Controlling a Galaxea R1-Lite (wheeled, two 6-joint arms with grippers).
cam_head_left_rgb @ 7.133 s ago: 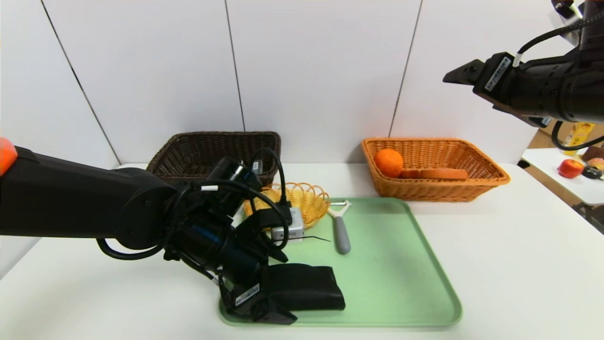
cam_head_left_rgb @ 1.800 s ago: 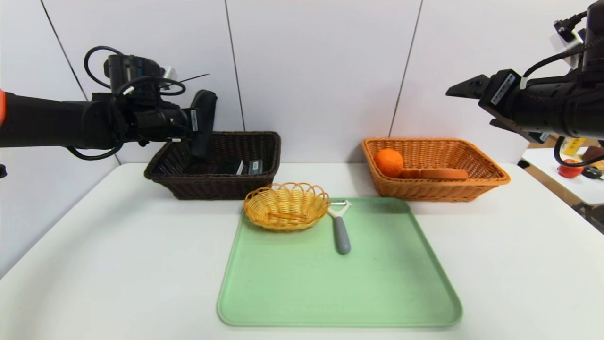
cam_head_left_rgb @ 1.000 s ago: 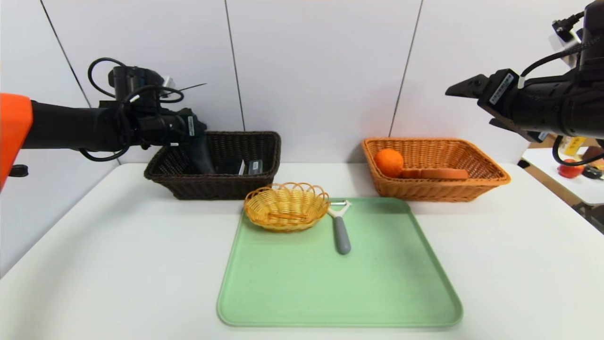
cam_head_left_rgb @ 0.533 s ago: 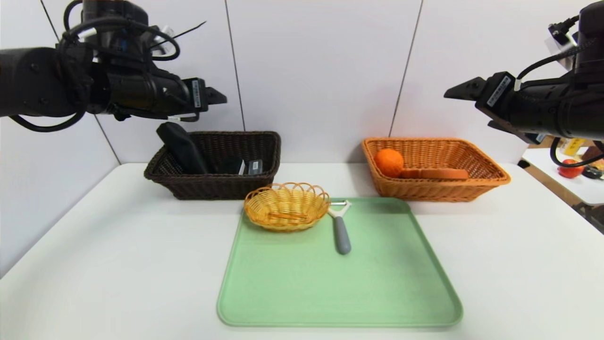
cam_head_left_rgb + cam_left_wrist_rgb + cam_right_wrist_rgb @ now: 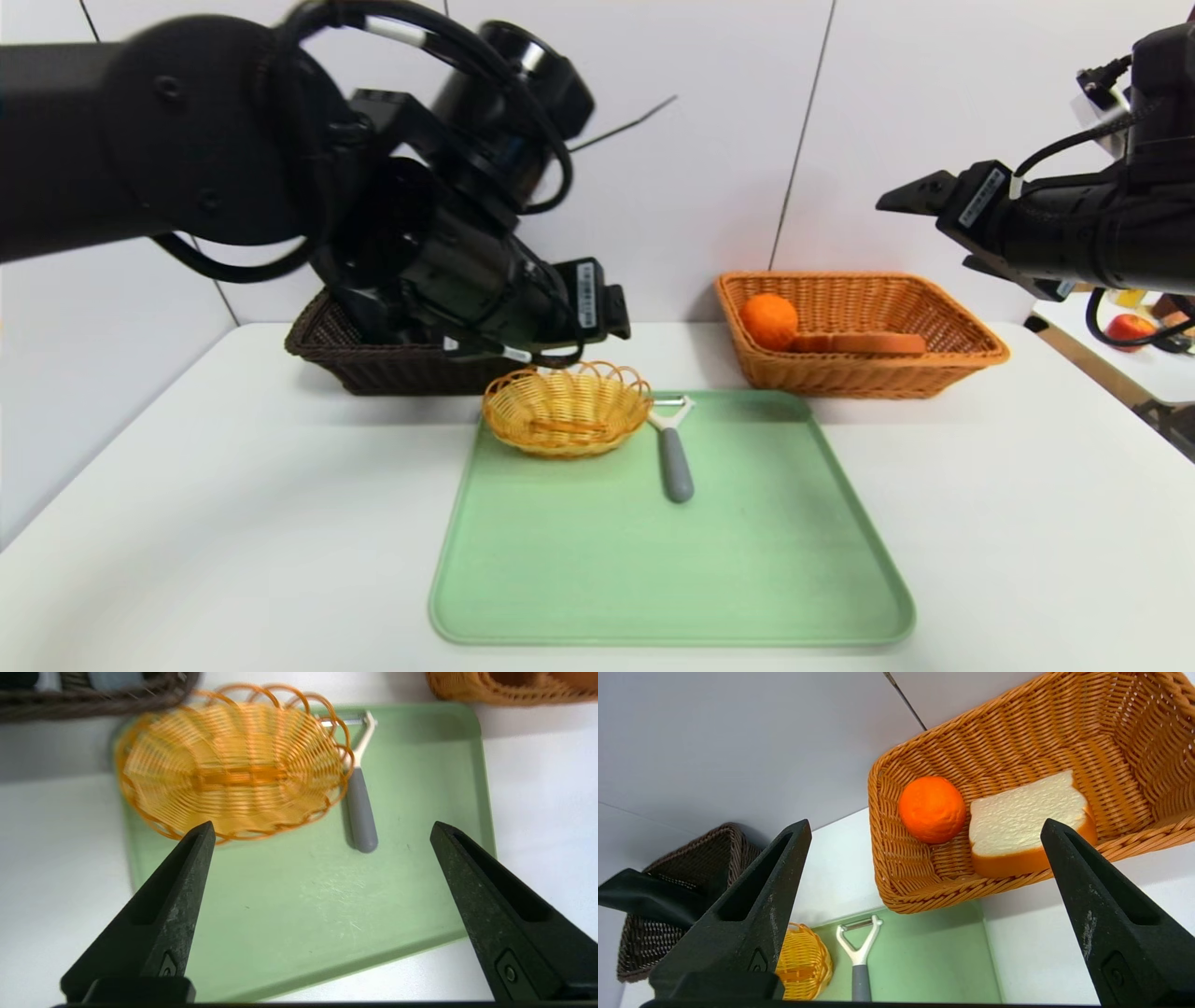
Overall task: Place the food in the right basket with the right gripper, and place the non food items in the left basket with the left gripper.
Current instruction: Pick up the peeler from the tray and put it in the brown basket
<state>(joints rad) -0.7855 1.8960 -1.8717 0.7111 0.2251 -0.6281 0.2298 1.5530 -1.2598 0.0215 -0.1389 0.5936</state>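
My left gripper (image 5: 322,830) hangs released, jaws spread wide with nothing between them, in the air above the far-left corner of the green tray (image 5: 775,560). Through its wrist camera I see the small round yellow basket (image 5: 229,770) by one finger and the grey-handled peeler (image 5: 360,807) lying flat on the tray between the fingertips, touched by neither. In the head view the peeler (image 5: 674,457) sits just at 3 o'clock of the yellow basket (image 5: 567,408), head pointing to 12. The dark brown basket (image 5: 373,359) stands at 10 o'clock of the tray, mostly hidden behind my left arm; a black fabric pouch (image 5: 649,898) sticks out over its rim.

My right gripper (image 5: 920,830) is parked high at 2 o'clock, also spread wide and empty. Below it the orange-tan basket (image 5: 934,364) holds the orange (image 5: 770,320) and the bread slice (image 5: 1027,826), side by side and touching.
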